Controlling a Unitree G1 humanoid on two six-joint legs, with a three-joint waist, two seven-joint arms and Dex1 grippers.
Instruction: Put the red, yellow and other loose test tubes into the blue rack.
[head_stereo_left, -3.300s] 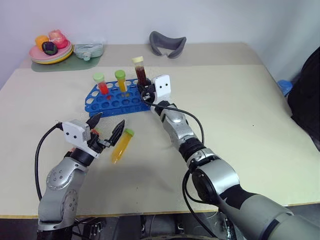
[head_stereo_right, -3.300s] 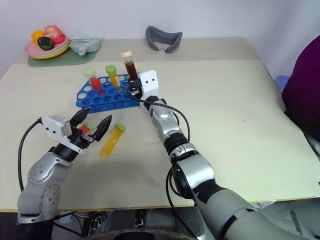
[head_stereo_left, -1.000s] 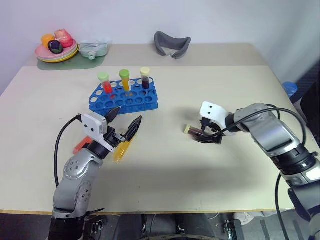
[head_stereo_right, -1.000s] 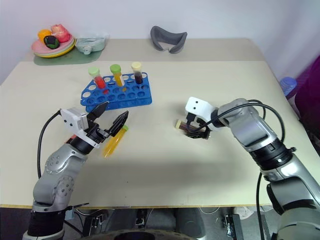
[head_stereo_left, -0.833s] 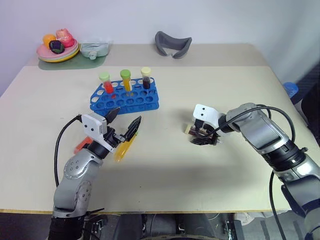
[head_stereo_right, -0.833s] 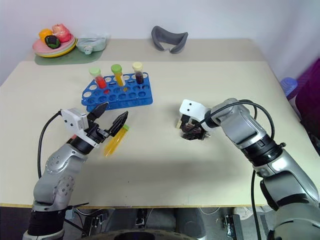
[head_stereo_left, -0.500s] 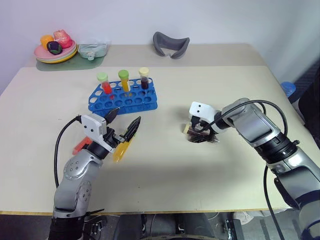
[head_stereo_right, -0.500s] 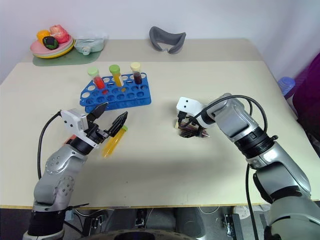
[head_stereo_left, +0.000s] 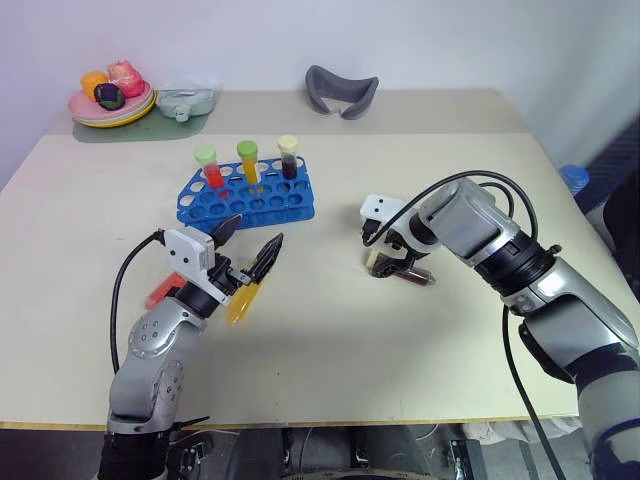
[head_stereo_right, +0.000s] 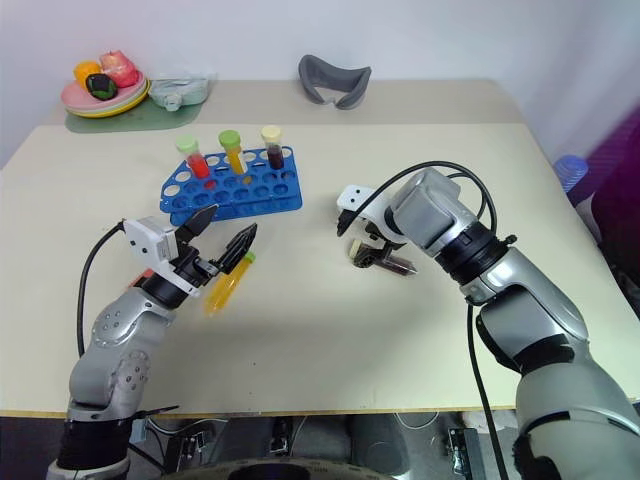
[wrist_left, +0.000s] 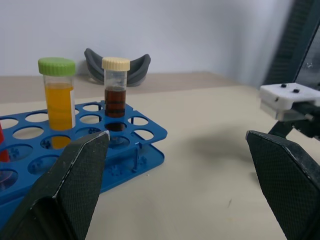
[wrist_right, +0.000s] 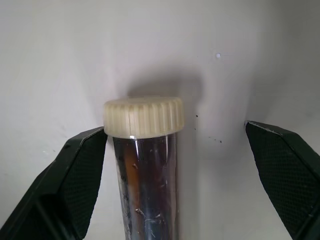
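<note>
Tubes: a dark brown one with cream cap (wrist_right: 144, 165) lies on the table (head_stereo_left: 480, 180) between the right gripper's (head_stereo_left: 393, 262) released jaws. Blue rack (head_stereo_left: 247, 203) at ten o'clock holds three tubes. Left gripper (head_stereo_left: 243, 260), jaws spread, hovers over a yellow tube (head_stereo_left: 240, 303).

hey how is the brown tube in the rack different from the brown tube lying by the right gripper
The racked brown tube stands upright in a hole of the blue rack; the loose brown tube lies on its side on the table. The racked one stands beside two other tubes; the loose one lies alone between the right gripper's open fingers. Both have cream caps and dark liquid.
</note>
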